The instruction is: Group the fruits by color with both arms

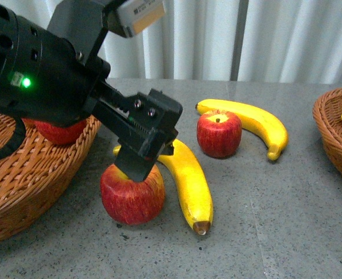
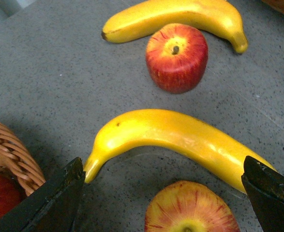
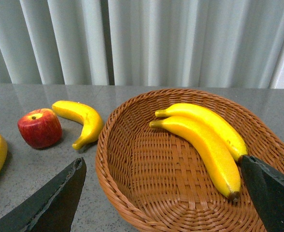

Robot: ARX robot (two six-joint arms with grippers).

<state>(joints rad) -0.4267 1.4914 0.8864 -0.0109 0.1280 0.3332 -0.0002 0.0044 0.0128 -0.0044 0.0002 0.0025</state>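
Now my left gripper [image 2: 162,195] hangs wide open, empty, over the near glossy red apple [image 1: 131,195]; just right of it, the long curved yellow banana [image 1: 187,180] runs near-to-far, brown tip nearest me.

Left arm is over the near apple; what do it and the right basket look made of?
Near apple: likely a plastic or foam replica, glossy, with painted-looking red streaks and an oddly blocky shape. Right basket: woven wicker or rattan, matte orange-brown, strands plainly interlaced.
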